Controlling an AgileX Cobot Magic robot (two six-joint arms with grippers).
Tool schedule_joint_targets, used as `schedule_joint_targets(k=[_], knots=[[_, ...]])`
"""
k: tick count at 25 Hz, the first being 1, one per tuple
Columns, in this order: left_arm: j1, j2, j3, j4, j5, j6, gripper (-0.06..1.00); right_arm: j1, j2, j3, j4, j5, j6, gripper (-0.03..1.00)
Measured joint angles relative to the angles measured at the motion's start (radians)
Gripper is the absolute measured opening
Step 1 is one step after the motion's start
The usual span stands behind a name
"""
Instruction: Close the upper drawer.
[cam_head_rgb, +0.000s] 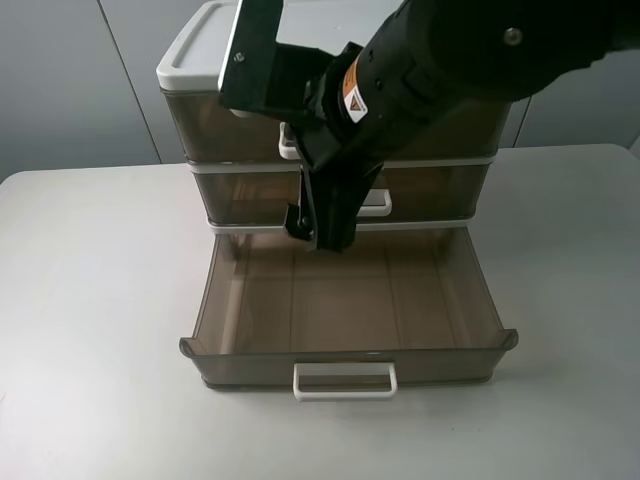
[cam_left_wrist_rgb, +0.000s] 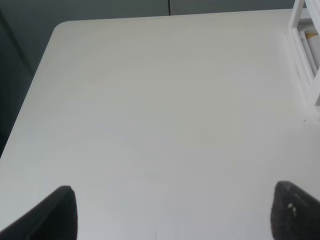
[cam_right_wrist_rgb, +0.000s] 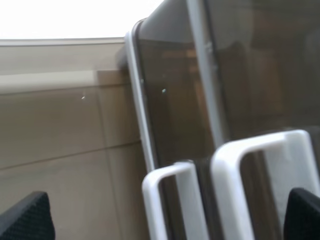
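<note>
The bottom drawer (cam_head_rgb: 345, 300), smoky-brown, translucent and empty, is pulled far out toward the table's front, with a wide white loop handle (cam_head_rgb: 345, 381). It stands lowest in the white-framed cabinet (cam_head_rgb: 200, 50). My right gripper (cam_head_rgb: 320, 235) reaches across the middle and hangs over the drawer's rear, right in front of the two closed drawers. In the right wrist view the right gripper (cam_right_wrist_rgb: 167, 212) is open and empty, with two white handles (cam_right_wrist_rgb: 260, 175) between its fingers. My left gripper (cam_left_wrist_rgb: 177, 210) is open and empty over bare table. It is out of the exterior view.
Two closed brown drawers (cam_head_rgb: 440, 190) sit above the open one. The white table (cam_head_rgb: 90, 300) spreads left and right of the cabinet. The cabinet's white frame (cam_left_wrist_rgb: 305, 55) shows at the edge of the left wrist view. Grey wall panels stand behind.
</note>
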Motion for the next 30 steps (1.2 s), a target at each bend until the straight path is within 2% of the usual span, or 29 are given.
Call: schedule_joint_targets(k=[8,18,30], knots=[[0.0,0.0,0.0,0.0,0.0,0.0,0.74,-0.003,0.002,0.0,0.034,-0.046,-0.002,0.7],[0.0,0.0,0.0,0.0,0.0,0.0,0.74,-0.003,0.031,0.0,0.076,-0.058,-0.002,0.7],[0.0,0.0,0.0,0.0,0.0,0.0,0.74,-0.003,0.045,0.0,0.086,-0.091,-0.002,0.7]])
